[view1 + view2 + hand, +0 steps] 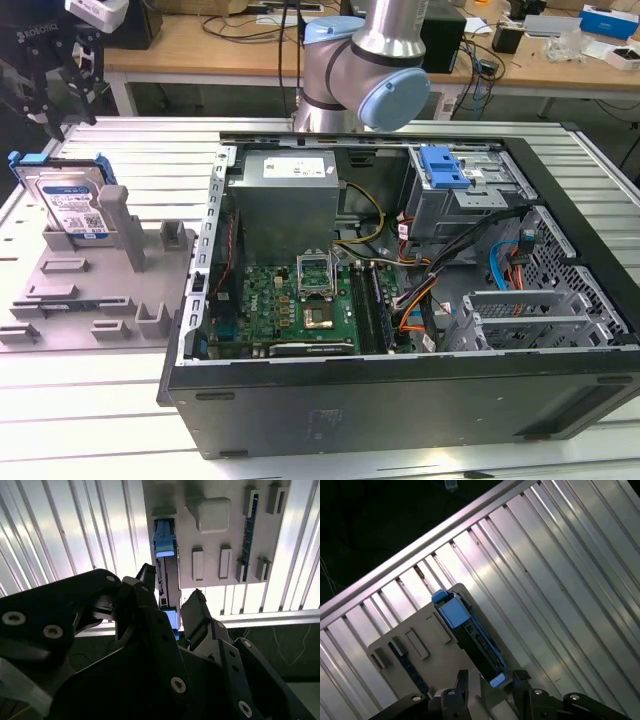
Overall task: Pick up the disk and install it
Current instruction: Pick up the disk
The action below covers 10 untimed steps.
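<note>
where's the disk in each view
Exterior view: disk upright in the grey holder, at the exterior view's left.
Second wrist view: disk edge-on in the holder, beyond the open claw.
First wrist view: disk edge-on, by the holder's edge, beyond the claw.
Shared landmark: the grey holder.

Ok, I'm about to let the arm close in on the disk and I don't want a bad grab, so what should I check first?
1. The disk stands on edge in the grey fixture: ok.
2. The gripper is open: ok.
3. In the first wrist view the disk's edge runs aslant to the gap between the fingers: not ok.
4. In the exterior view the gripper is above the disk and apart from it: ok.
5. The computer case lies open: ok.
6. There is a free slot in the drive cage: cannot tell.
</note>
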{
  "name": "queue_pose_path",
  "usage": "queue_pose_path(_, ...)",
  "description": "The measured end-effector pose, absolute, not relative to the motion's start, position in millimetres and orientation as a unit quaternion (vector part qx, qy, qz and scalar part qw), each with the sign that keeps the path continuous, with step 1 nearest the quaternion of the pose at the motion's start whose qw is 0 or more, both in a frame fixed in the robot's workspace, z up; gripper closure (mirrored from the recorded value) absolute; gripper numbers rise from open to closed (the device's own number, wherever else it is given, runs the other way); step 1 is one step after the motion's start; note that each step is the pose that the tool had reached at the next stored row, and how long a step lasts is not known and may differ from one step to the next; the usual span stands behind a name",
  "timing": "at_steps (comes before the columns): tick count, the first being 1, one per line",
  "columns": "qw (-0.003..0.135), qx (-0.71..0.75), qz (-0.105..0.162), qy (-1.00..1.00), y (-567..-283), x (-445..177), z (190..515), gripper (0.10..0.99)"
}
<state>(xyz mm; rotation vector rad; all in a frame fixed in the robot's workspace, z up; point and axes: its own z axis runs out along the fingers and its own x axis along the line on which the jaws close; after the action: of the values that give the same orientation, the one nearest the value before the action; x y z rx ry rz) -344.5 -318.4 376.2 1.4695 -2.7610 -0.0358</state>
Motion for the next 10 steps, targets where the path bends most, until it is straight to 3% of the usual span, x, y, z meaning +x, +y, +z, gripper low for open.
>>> queue_pose_path(5,-0.007,0.499,-0.002,-0.866,-318.4,-344.4,374.7,0.604)
queue_pose_path(10,-0.006,0.547,0.0,-0.837,-318.4,-344.5,373.9,0.604)
